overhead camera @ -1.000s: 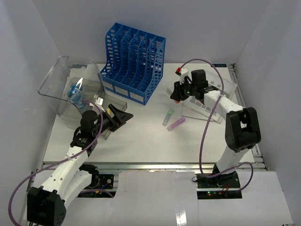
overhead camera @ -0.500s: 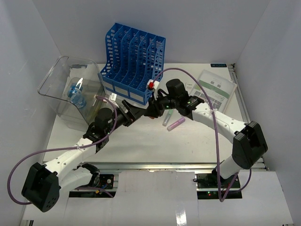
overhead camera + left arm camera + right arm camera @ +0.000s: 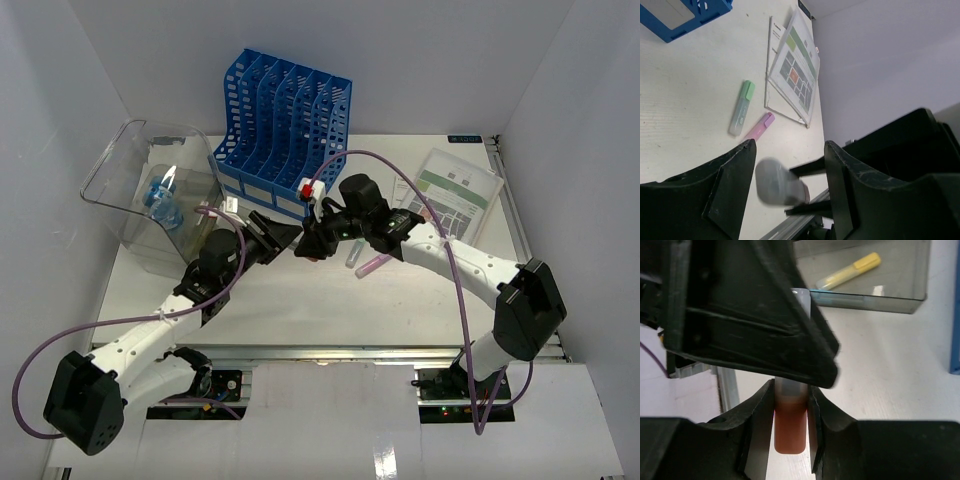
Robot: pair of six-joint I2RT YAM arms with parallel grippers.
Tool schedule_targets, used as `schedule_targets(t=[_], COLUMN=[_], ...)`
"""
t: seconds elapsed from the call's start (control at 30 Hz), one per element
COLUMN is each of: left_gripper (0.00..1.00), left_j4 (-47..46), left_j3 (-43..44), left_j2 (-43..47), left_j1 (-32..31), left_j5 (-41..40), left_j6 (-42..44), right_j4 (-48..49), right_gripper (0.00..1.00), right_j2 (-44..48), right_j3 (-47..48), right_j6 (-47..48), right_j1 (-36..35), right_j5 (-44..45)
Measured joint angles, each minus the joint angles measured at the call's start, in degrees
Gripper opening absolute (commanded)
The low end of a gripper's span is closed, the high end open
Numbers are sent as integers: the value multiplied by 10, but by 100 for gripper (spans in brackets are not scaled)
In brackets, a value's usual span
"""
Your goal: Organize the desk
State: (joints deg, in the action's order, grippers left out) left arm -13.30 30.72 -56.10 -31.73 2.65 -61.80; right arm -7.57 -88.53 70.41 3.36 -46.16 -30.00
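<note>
My right gripper [image 3: 790, 392] is clamped on the orange plastic highlighter [image 3: 790, 435] with translucent body, above the large flat white desk [image 3: 300, 300] — its long axis points body-first into my left gripper [image 3: 789, 146], fingers [image 3: 732, 175] apart either side.

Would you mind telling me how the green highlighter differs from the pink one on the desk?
The green highlighter is pale green; the pink highlighter is pink. The green one lies nearer the blue file rack, the pink one nearer the corner of the leaflet. Both lie flat on the desk, side by side.
</note>
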Motion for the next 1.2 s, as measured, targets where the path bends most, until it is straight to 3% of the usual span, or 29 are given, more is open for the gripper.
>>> schedule_targets(t=[0.1, 0.23, 0.43, 0.57, 0.7, 0.8, 0.83, 0.87, 0.93, 1.2], left_gripper=[65, 45, 42, 32, 17, 8, 6, 6, 4, 4], left_j4=[10, 23, 47, 59, 76, 100, 108, 118, 134, 235], left_j3=[1, 1, 1, 1, 7, 20, 24, 29, 33, 78], left_j2=[10, 24, 45, 58, 59, 55, 53, 51, 47, 21], left_j1=[0, 0, 0, 0, 0, 0, 0, 0, 0, 0], left_j5=[-18, -34, -43, -49, -52, -56, -56, -57, -60, -99], left_j6=[4, 9, 9, 9, 13, 30, 37, 45, 59, 149], right_j4=[0, -1, -15, -25, -33, -36, -38, -41, -46, -92], right_gripper=[13, 17, 21, 25, 41, 59, 70, 72, 89, 90], right_j2=[0, 0, -2, -18, -37, -47, -49, -50, -51, -49], right_j3=[0, 0, 23, 45, 56, 61, 62, 63, 67, 82], right_j6=[0, 2, 5, 14, 19, 24, 27, 28, 34, 123], right_j1=[-13, -15, -14, -15, -16, -18, -18, -17, -16, -10], right_j5=[-9, -13, -8, -4, -6, -9, -8, -8, -7, -37])
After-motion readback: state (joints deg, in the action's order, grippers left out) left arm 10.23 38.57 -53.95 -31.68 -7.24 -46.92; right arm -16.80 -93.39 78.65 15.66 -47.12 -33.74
